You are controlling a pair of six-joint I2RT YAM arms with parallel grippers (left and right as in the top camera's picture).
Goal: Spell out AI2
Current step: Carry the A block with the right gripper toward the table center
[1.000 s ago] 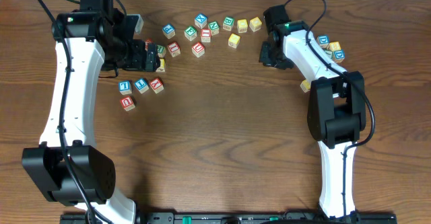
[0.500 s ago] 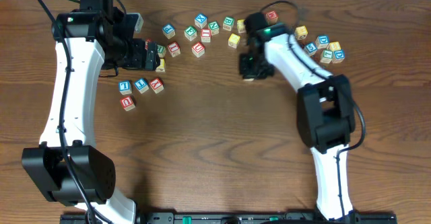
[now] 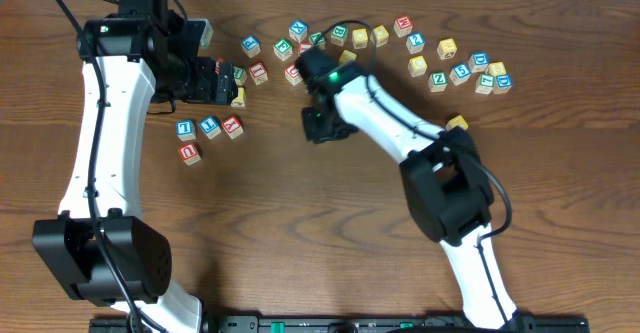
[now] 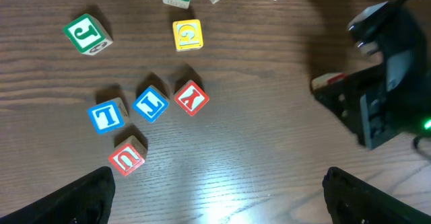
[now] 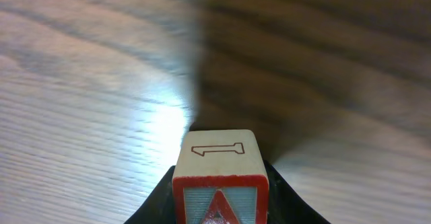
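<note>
My right gripper (image 3: 325, 125) is shut on the wooden cube with a red "A" (image 5: 220, 177), whose top face carries an outlined "1". It holds the cube over bare wood at the table's middle. In the left wrist view the right gripper (image 4: 347, 96) shows at the right with a red cube edge (image 4: 328, 81) at its tip. My left gripper (image 3: 215, 81) is open and empty, its fingertips (image 4: 81, 197) apart above bare wood. The red "I" and blue "2" cubes cannot be picked out; the overhead letters are too small to read.
Near the left gripper lie a blue "L" cube (image 4: 108, 115), a blue-lettered "I" cube (image 4: 150, 104), a red "Y" cube (image 4: 191, 97), a red "U" cube (image 4: 128, 157), a green "J" cube (image 4: 87, 33) and a yellow "G" cube (image 4: 187, 34). Several more cubes line the back (image 3: 340, 35) and right (image 3: 480, 73).
My right arm has swung from the right cube cluster leftward to the middle, carrying the "A" cube. The left arm has not moved.
</note>
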